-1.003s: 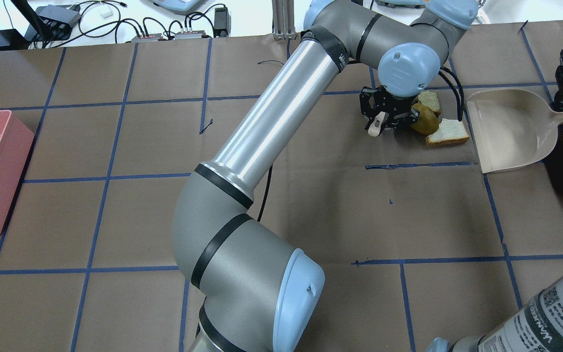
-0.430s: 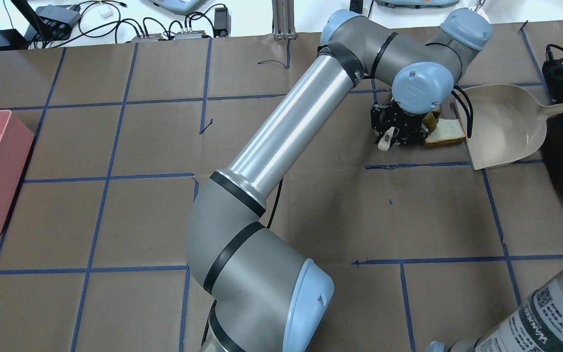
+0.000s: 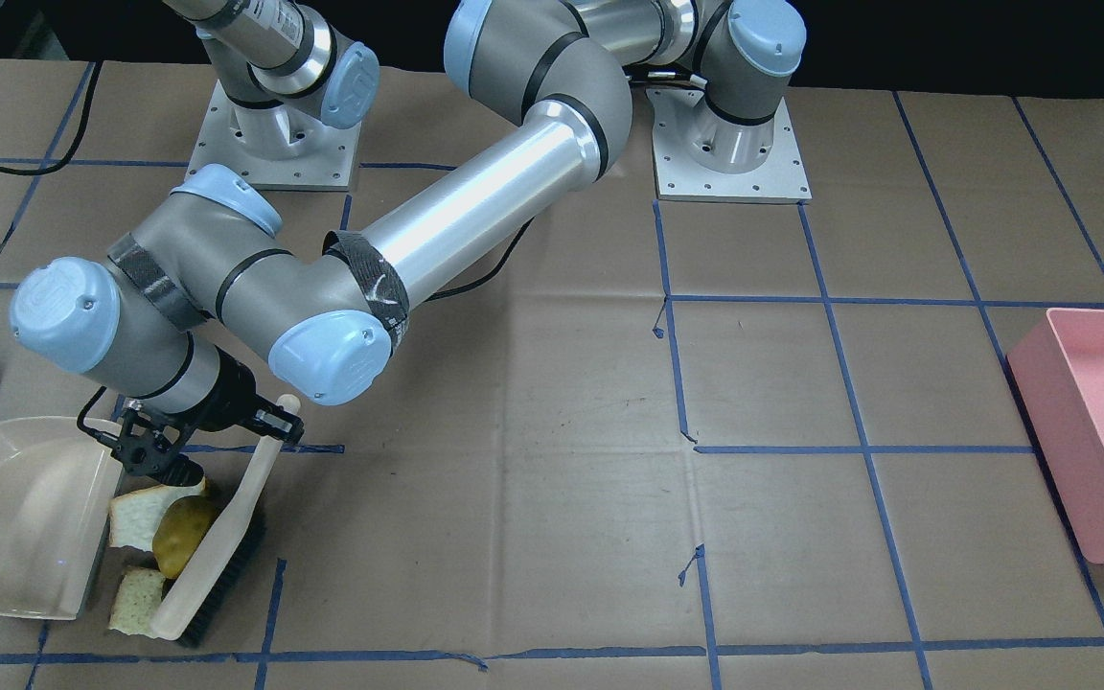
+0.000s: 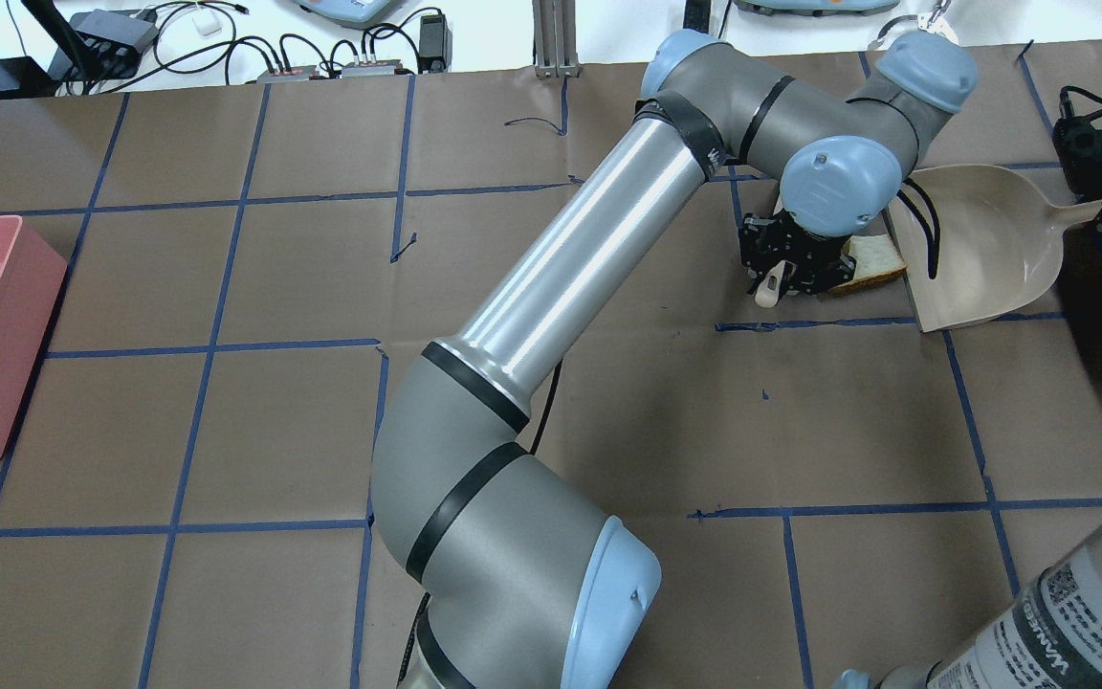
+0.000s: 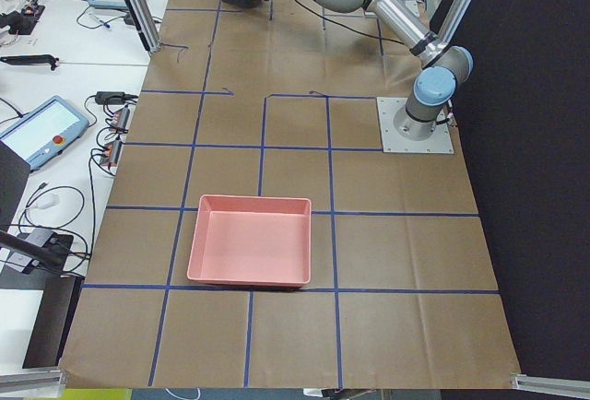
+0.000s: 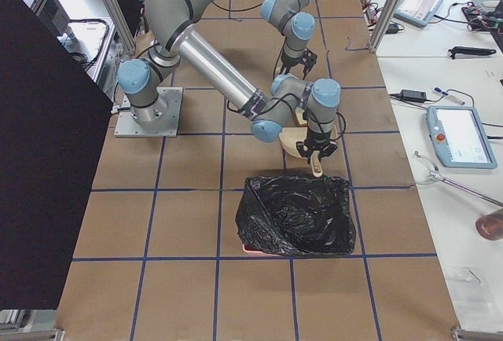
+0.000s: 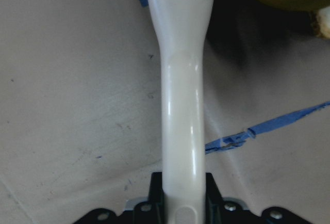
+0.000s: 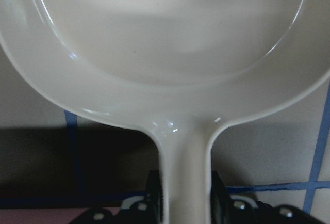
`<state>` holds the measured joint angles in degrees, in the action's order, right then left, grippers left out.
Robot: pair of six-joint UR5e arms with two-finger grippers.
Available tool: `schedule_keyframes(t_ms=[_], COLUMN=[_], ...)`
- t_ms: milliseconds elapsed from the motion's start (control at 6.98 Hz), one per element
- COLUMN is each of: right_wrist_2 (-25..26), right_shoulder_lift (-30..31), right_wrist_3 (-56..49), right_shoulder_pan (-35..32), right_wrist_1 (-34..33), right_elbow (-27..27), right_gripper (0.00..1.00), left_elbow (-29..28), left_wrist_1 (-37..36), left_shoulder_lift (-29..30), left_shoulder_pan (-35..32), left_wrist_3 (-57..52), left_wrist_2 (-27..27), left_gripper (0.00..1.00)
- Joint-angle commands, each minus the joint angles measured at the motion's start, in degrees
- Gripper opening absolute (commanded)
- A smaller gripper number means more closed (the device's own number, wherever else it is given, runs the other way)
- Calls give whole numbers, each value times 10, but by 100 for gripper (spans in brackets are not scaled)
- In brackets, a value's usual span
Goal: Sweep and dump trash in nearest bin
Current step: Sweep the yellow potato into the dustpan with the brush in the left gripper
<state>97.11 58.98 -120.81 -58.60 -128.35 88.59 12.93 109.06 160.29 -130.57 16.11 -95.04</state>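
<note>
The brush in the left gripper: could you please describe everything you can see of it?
The brush has a smooth cream plastic handle and back, with dark bristles underneath. The left gripper is shut on its handle near the rounded end. It slants down from there, bristles on the brown paper. Its side appears to touch the fruit and one bread piece, which lie between it and the dustpan.
</note>
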Motion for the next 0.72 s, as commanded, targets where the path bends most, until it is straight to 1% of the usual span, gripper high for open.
schedule_keyframes(t_ms=[0,143,287,430,573], right_wrist_2=[1,1,0,0,0], right_shoulder_lift=[0,1,1,1,1], right_wrist_3=[2,2,2,2,2], right_shoulder_pan=[0,0,0,0,0], right_wrist_1=[1,1,1,2,2], right_elbow=[-1,-1,-1,-1,-1], right_gripper=[5,5,5,5,5], left_elbow=[-4,-4,-5,-13,-38], left_wrist_1=[-10,-21,-48,-53,-53], left_shoulder_lift=[1,4,10,16,27], left_shoulder_pan=[-9,-11,-12,-13,-13], left_wrist_3=[5,5,5,5,6], left_wrist_2=[17,68,94,129,162], left_gripper=[0,0,0,0,0])
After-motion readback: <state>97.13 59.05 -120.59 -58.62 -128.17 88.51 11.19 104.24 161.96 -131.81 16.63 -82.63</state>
